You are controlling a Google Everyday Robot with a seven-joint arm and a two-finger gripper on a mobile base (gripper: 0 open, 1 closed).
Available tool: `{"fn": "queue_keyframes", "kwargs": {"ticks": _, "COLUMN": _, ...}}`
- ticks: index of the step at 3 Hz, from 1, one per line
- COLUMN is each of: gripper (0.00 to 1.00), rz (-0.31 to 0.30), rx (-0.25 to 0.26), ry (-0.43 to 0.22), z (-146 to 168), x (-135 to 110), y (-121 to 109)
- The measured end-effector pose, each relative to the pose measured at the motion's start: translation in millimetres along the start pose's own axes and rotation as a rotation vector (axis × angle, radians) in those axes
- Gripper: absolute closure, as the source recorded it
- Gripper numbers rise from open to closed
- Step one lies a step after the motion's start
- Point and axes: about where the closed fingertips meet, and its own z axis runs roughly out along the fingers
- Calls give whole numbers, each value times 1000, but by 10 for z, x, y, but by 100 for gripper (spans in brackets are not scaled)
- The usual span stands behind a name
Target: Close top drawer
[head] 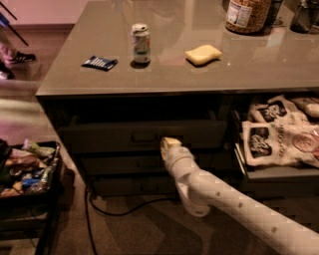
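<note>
The top drawer (114, 137) is a wide dark grey drawer under the counter's front edge. It stands out a little from the cabinet, with a dark gap above its front. Its small bar handle (144, 136) is in the middle of the front. My gripper (170, 144) is at the end of the white arm (224, 196), which reaches in from the lower right. The gripper tip is against the drawer front, just right of the handle.
Two shallower drawers (134, 163) lie below. An open drawer with white popcorn bags (279, 139) is at the right. On the counter (199, 74) are a can (141, 43), a yellow sponge (203, 54), a dark packet (99, 63) and a jar (247, 12). A bin of snacks (30, 167) and a floor cable (99, 206) are at the left.
</note>
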Motion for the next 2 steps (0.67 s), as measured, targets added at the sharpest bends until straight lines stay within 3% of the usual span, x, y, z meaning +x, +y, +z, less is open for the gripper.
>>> {"fn": "queue_keyframes", "kwargs": {"ticks": 1, "gripper": 100, "rz": 0, "rx": 0, "ry": 0, "z": -2, "x": -1, "y": 1}}
{"fn": "queue_keyframes", "kwargs": {"ticks": 2, "gripper": 100, "rz": -19, "rx": 19, "ry": -11, "z": 235, "x": -31, "y": -59}}
